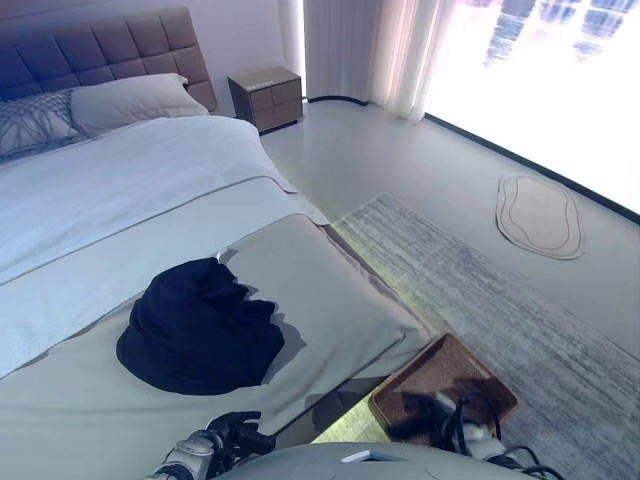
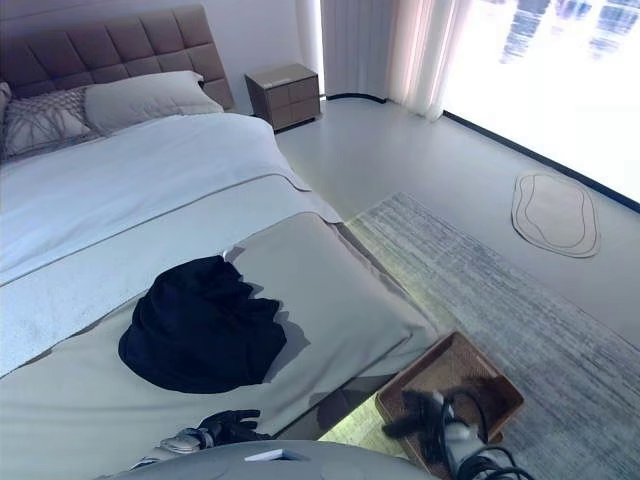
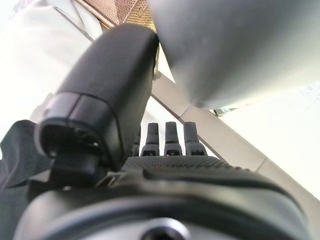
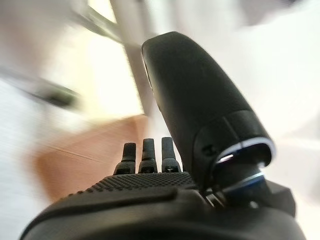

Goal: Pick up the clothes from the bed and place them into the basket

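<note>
A dark navy garment [image 1: 200, 330] lies crumpled on the grey bed cover near the foot of the bed [image 1: 330, 300]. A brown woven basket [image 1: 478, 362] stands on the floor at the bed's corner. My left hand [image 1: 235, 435] is low by the bed's front edge, just short of the garment, open and empty; in its wrist view [image 3: 165, 175] the fingers are straight and the dark cloth [image 3: 15, 150] lies beside them. My right hand [image 1: 420, 415] hovers over the basket, open and empty, with straight fingers in its wrist view [image 4: 150, 200].
Pillows [image 1: 125, 100] and a padded headboard [image 1: 100, 45] are at the far end of the bed. A nightstand [image 1: 266, 97] stands beside it. A grey rug [image 1: 520, 320] lies under the basket, and a small oval mat [image 1: 540, 215] lies by the window.
</note>
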Robot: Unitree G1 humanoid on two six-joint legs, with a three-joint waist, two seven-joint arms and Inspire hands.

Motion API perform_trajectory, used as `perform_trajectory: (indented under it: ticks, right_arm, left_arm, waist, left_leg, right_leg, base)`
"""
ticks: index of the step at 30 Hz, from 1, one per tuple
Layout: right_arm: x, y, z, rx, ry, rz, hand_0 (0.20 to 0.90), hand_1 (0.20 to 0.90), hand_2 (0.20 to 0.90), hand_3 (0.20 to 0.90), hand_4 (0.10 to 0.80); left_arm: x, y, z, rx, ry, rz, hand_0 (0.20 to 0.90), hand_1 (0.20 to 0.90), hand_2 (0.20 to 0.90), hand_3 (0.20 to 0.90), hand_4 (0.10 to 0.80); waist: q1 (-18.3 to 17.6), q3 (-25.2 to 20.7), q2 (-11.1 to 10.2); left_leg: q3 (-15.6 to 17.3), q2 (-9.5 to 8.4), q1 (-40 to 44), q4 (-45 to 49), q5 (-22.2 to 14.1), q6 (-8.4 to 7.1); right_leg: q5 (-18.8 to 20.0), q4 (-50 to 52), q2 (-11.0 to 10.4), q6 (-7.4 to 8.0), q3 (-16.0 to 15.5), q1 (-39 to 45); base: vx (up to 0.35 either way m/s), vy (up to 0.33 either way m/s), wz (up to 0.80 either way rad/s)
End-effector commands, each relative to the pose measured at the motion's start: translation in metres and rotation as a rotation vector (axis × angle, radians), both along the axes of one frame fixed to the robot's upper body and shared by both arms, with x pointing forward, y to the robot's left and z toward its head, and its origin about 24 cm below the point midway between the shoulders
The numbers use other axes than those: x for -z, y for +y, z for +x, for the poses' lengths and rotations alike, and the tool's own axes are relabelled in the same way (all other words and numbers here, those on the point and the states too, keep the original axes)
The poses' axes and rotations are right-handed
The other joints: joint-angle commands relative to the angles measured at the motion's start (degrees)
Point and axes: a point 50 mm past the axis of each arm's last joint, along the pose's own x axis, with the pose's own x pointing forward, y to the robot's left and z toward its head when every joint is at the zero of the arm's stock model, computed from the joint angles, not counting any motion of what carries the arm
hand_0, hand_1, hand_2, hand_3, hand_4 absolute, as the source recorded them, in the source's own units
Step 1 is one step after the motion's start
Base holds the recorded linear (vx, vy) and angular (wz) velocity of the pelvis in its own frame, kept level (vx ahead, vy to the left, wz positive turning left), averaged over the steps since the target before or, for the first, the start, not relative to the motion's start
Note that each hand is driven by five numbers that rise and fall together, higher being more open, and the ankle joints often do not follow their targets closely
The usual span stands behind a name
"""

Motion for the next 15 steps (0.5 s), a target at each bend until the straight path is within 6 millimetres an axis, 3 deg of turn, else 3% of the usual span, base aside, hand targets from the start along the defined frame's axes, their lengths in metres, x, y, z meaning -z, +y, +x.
perform_trajectory:
  ticks: [1, 3, 5, 9, 10, 15]
  right_arm:
    - [-0.087, 0.035, 0.087, -0.198, -0.509, -0.002, 0.900, 0.900, 0.900, 0.900, 0.800]
    - [-0.121, 0.045, 0.109, -0.303, -0.671, -0.089, 0.900, 0.900, 0.900, 0.900, 0.800]
    - [-0.142, 0.050, 0.124, -0.345, -0.752, -0.136, 0.900, 0.900, 0.900, 0.900, 0.800]
    - [-0.192, 0.057, 0.165, -0.354, -0.872, -0.259, 0.900, 0.900, 0.900, 0.900, 0.800]
    - [-0.219, 0.056, 0.184, -0.338, -0.924, -0.358, 0.900, 0.900, 0.900, 0.900, 0.800]
    - [-0.243, 0.053, 0.203, -0.289, -0.952, -0.470, 0.900, 0.900, 0.900, 0.900, 0.800]
  left_arm:
    - [-0.001, 0.004, 0.005, -0.015, -0.019, 0.018, 0.900, 0.900, 0.900, 0.900, 0.800]
    - [-0.003, 0.002, 0.010, -0.010, -0.041, 0.022, 0.900, 0.900, 0.900, 0.900, 0.800]
    - [-0.003, 0.000, 0.014, -0.012, -0.052, 0.020, 0.900, 0.900, 0.900, 0.900, 0.800]
    - [-0.007, -0.002, 0.026, 0.020, -0.087, 0.021, 0.900, 0.900, 0.900, 0.900, 0.800]
    - [-0.009, 0.001, 0.033, 0.033, -0.101, 0.032, 0.900, 0.900, 0.900, 0.900, 0.800]
    - [-0.012, 0.010, 0.037, 0.035, -0.107, 0.058, 0.900, 0.900, 0.900, 0.900, 0.800]
  waist:
    - [3.4, 2.9, -1.6]
    - [4.9, 4.0, -1.9]
    - [6.1, 4.7, -2.0]
    - [9.9, 7.4, -2.5]
    - [12.2, 9.3, -2.6]
    - [16.1, 11.9, -2.2]
  left_leg:
    - [3.6, -4.06, 2.0, 1.4, -7.4, 4.83]
    - [1.7, -4.02, 0.4, 1.0, -6.5, 4.67]
    - [0.8, -3.94, -0.6, 0.9, -5.9, 4.41]
    - [-1.0, -4.14, -4.9, 2.0, -4.6, 3.78]
    - [-2.7, -4.87, -7.9, 3.7, -4.4, 3.80]
    - [-5.9, -6.01, -10.6, 6.1, -4.3, 4.29]
  right_leg:
    - [1.2, 4.6, -0.4, 0.70, 1.2, -4.9]
    - [1.1, 5.0, -0.3, 0.59, 0.8, -6.1]
    - [1.1, 5.0, -0.4, 0.50, -0.2, -6.5]
    - [1.1, 5.8, -1.5, 0.12, -4.6, -8.7]
    - [0.7, 7.1, -2.2, -0.19, -7.2, -10.2]
    - [-0.4, 10.2, -3.4, -0.19, -10.1, -11.1]
  base:
    - [-0.045, 0.047, 0.11]
    - [-0.058, 0.057, 0.24]
    - [-0.045, 0.062, 0.45]
    - [-0.110, 0.081, 0.60]
    - [-0.120, 0.104, 0.82]
    - [0.011, 0.076, 0.78]
